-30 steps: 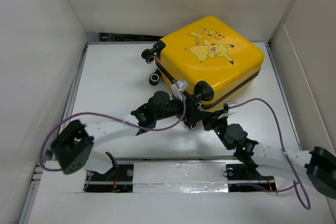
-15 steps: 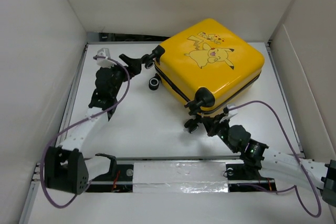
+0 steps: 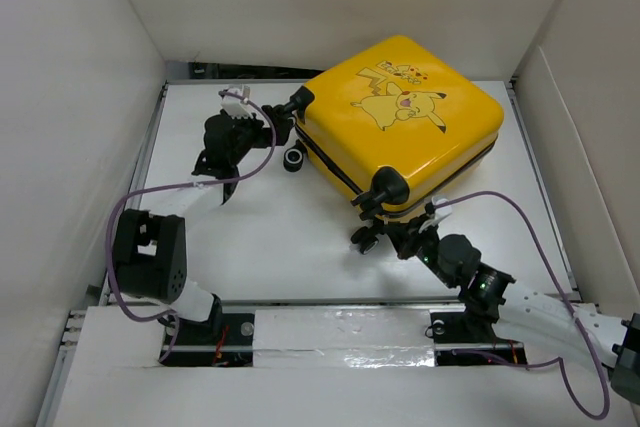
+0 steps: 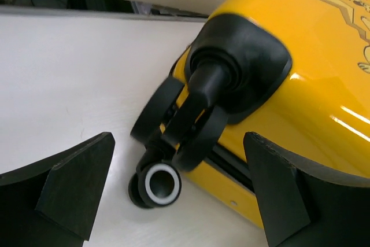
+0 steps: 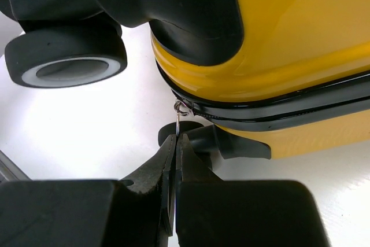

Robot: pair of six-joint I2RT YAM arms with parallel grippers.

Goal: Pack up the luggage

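**Yellow suitcase flat on table, arms at two wheel corners**

Yellow suitcase point(image 3: 400, 122) lies shut on the white table point(image 3: 250, 217), cartoon side up, in the far right part, with its wheels facing left and toward the arms.

Left gripper point(image 4: 173, 201): jaws wide apart, a finger on either side of the far-left corner. A wheel point(image 4: 159, 183) sits between them, not touched.

Right gripper point(image 5: 175, 143): at the near corner, jaws pressed together on the thin metal zipper pull point(image 5: 177, 121), which hangs from the black zip seam point(image 5: 277, 108).
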